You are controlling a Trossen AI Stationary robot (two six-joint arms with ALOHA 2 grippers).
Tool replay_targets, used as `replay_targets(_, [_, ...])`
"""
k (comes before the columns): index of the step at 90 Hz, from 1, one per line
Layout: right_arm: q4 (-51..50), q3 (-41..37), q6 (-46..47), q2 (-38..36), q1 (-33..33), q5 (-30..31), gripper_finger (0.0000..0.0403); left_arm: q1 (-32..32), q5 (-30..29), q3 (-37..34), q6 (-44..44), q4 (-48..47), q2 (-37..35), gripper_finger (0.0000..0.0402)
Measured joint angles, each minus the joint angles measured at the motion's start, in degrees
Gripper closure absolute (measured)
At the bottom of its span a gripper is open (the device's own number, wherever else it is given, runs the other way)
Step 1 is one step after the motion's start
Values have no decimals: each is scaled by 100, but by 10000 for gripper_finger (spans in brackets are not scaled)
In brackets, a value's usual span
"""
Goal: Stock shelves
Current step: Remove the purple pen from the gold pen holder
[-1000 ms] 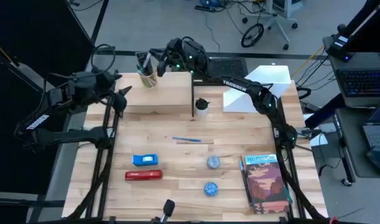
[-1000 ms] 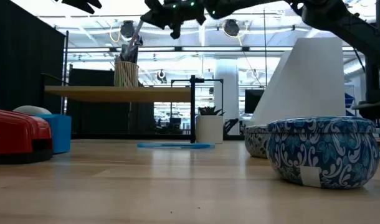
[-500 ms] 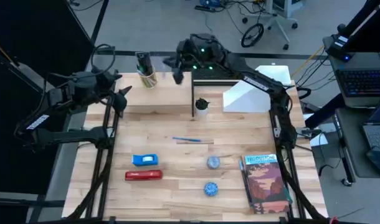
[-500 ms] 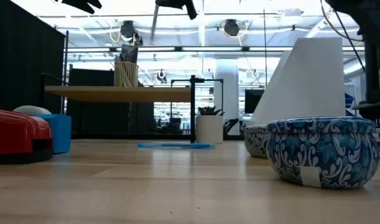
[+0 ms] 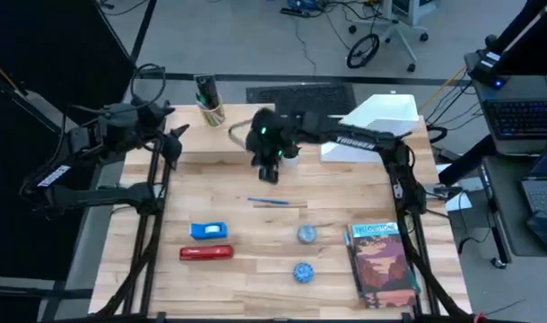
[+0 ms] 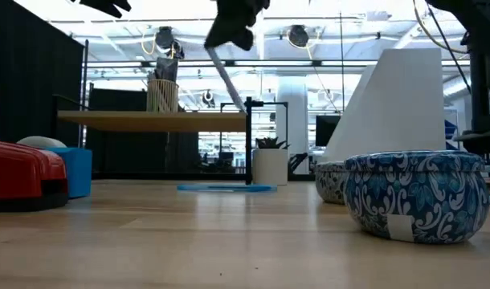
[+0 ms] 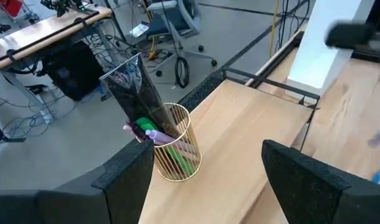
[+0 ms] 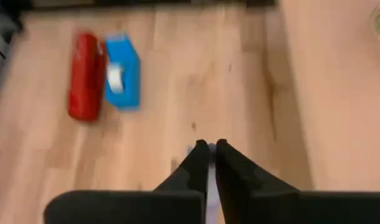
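The right end effector hangs above the middle of the surface, just in front of the low light-wood plank shelf, whose thin black metal legs show in the low view. In the right wrist view its dark fingers are nearly pressed together, clenched with only a thin gap. The white box-shaped file holder stands at the back right, beside the shelf and well apart from this end effector. The left end effector waits at the shelf's left end, its fingers spread, near a gold wire cup holding a dark wrapped bundle.

A thin blue pen lies just below the right end effector. Farther forward sit a blue tape dispenser, a red stapler, two blue patterned round tins and a book.

Half a second ago the right end effector was behind the shelf's back edge; it has swung forward over the surface. Nothing else has moved but the pen held in its fingers.
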Motion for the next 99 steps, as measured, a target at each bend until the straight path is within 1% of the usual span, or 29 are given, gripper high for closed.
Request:
replay_targets(12, [334, -730, 19, 120, 232, 175, 401, 0, 0, 0, -30, -1, 0, 119])
replay_targets(17, [746, -1137, 39, 124, 283, 259, 401, -2, 0, 0, -30, -5, 0, 119])
replay_targets(23, [1298, -1659, 23, 119, 320, 587, 401, 0, 0, 0, -32, -1, 0, 119])
replay_targets(26, [1589, -1898, -9, 123, 322, 651, 401, 0, 0, 0, -32, -2, 0, 119])
replay_targets(31, [2039, -2210, 25, 130, 322, 562, 401, 0, 0, 0, -32, 1, 0, 119])
replay_targets(37, [2652, -2457, 144, 128, 294, 241, 401, 0, 0, 0, -32, 1, 0, 119])
replay_targets(42, [2851, -2586, 240, 122, 254, 18, 401, 0, 0, 0, -34, -1, 0, 119])
replay_targets(47, [2926, -2676, 326, 122, 215, -69, 401, 0, 0, 0, -45, -1, 0, 119])
replay_targets(68, [3162, -2971, 202, 122, 48, -21, 401, 0, 0, 0, -47, -1, 2, 119])
replay_targets(79, [3438, -3217, 396, 122, 31, 108, 398, 0, 0, 0, -46, -1, 4, 119])
replay_targets(88, [3459, -3333, 650, 122, 31, 102, 375, 0, 0, 0, -47, -1, 7, 119])
replay_targets(99, [3400, -3342, 713, 122, 73, 137, 324, 0, 0, 0, -47, -1, 7, 119])
